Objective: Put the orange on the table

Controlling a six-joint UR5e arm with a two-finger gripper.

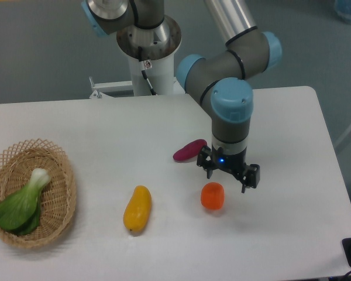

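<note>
The orange (212,196) is a small round orange-red fruit resting on the white table (105,134), right of centre near the front. My gripper (227,180) hangs just above and slightly behind the orange, fingers spread apart and holding nothing. The orange lies free below the left finger (210,173), apart from it.
A yellow mango-like fruit (137,208) lies left of the orange. A purple oblong vegetable (189,150) lies just behind the gripper. A wicker basket (58,199) with a green bok choy (20,202) sits at the far left. The arm's base (148,41) stands at the back.
</note>
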